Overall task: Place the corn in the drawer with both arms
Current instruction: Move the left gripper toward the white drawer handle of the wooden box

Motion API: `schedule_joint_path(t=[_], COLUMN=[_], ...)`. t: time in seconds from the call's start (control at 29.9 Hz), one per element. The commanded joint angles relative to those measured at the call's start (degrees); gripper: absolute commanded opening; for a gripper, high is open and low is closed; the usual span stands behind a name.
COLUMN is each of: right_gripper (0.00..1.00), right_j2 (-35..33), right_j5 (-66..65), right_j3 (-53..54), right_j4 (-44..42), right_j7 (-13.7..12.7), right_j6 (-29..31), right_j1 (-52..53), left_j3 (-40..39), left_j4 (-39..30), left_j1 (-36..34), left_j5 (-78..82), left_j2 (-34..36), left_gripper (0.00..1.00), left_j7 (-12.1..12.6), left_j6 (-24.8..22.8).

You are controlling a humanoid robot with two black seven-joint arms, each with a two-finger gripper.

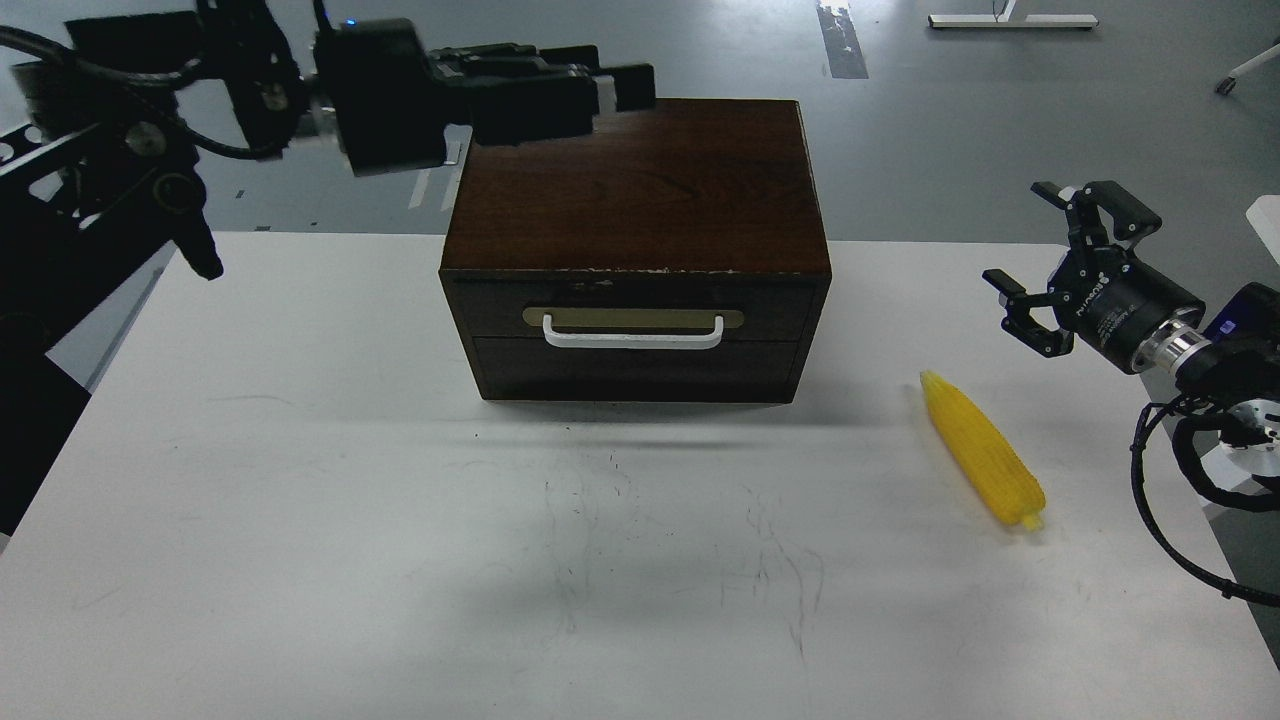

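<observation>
The yellow corn (982, 450) lies on the white table (300, 480) at the right, tapered end pointing back toward the box. The dark wood box (638, 190) stands at the table's back middle. Its drawer (634, 312) is shut, with a white bar handle (632, 337) on a brass plate. My left gripper (620, 88) is raised high above the box's back left corner, seen side-on and dark; its fingers cannot be told apart. My right gripper (1045, 262) is open and empty, held above the table behind and to the right of the corn.
The table's right edge (1215, 540) runs close to my right arm, with black cables (1160, 500) hanging there. Grey floor lies behind the table. The left arm's body (100, 190) covers the table's back left corner.
</observation>
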Motion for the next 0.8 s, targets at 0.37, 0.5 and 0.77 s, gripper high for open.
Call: schedule_joint_path(t=[0.37, 0.5, 0.77], right_gripper=[1.0, 1.0, 1.0], right_j2=[-0.8, -0.8, -0.8], right_j5=[0.0, 0.0, 0.0], right_j3=[0.1, 0.1, 0.2], right_j4=[0.0, 0.1, 0.1], right_j7=[0.0, 0.0, 0.0], right_j6=[-0.1, -0.1, -0.2], right_j1=[-0.3, -0.3, -0.3], left_j3=[30.8, 33.1, 34.7], left_j4=[2.1, 5.8, 8.6], left_j1=[-16.6, -16.6, -15.5], left_j5=[17.1, 17.9, 19.0], left_j2=[-9.2, -10.8, -11.9], left_gripper=[0.98, 0.98, 0.98], left_j7=[0.0, 0.0, 0.0], left_j6=[0.0, 0.0, 0.0])
